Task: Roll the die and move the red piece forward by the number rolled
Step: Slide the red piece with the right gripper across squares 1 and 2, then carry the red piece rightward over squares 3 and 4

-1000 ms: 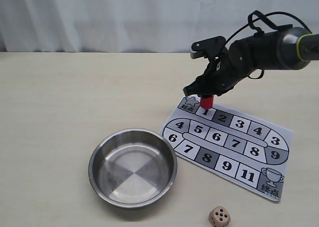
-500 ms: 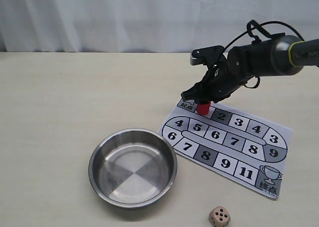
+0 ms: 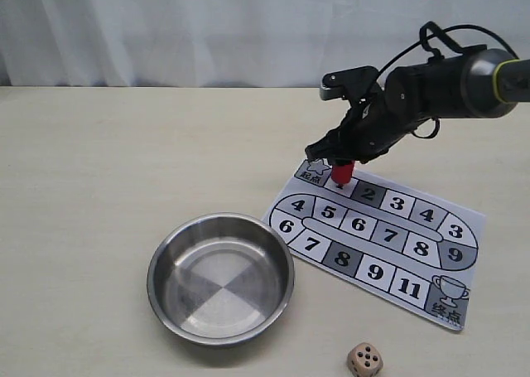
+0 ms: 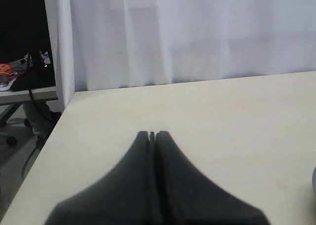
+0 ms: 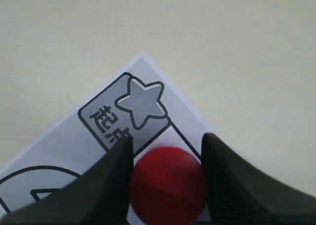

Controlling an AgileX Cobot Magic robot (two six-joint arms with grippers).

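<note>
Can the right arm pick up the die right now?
Probably not yet: the right gripper is shut on the red piece over the board, so it's full. The die itself lies uncovered on the table.

Materials as I read them from my station.

- The counter (image 3: 124, 161): pale, smooth and matt.
- The bowl (image 3: 248, 232): bare metal, brushed inside, glossy enough to throw light and dark wedges across its floor.
- The board (image 3: 358, 224): thin printed paper with a low sheen, in grey and black ink.
- The red piece (image 3: 341, 175): smooth and uniformly red, plastic by its look, with a satin top in my right wrist view.
- The die (image 3: 364, 360): light wood, dull finish, black pips.
- The right gripper (image 3: 338, 157): matt black fingers, seemingly hard plastic.
- The left gripper (image 4: 152, 135): the same dull black.
- The curtain (image 3: 207, 29): white cloth, matt, in soft folds.
- The cable (image 3: 439, 33): black sheath, faintly glossy.
</note>
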